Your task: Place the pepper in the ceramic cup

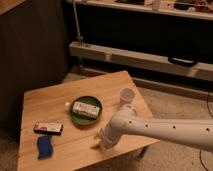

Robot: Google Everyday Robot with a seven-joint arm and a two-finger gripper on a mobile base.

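The pepper does not show as a shape of its own. If it is on the table [46,102], it most likely lies hidden under the gripper [100,142], close to the front edge, so which way its long axis runs cannot be told.

The ceramic cup [127,96] stands upright and apart from everything else, near the table's far right corner. From the gripper it lies up and to the right. The bent white arm [150,127] sits between the two, so a carry would probably have to lift and swing back over the arm's own elbow.

The gripper is low over the wood, pointing down and a little left. It is just in front of the green plate [75,118], which holds a pale packet [86,108]. Its jaws stand spread and released, with nothing seen in their grasp.

The arm reaches in from the right edge, with the forearm nearly level and the wrist turned down toward the table.

Well to the left are a blue sponge [44,147] and a flat box [48,128], both clear of the likely path
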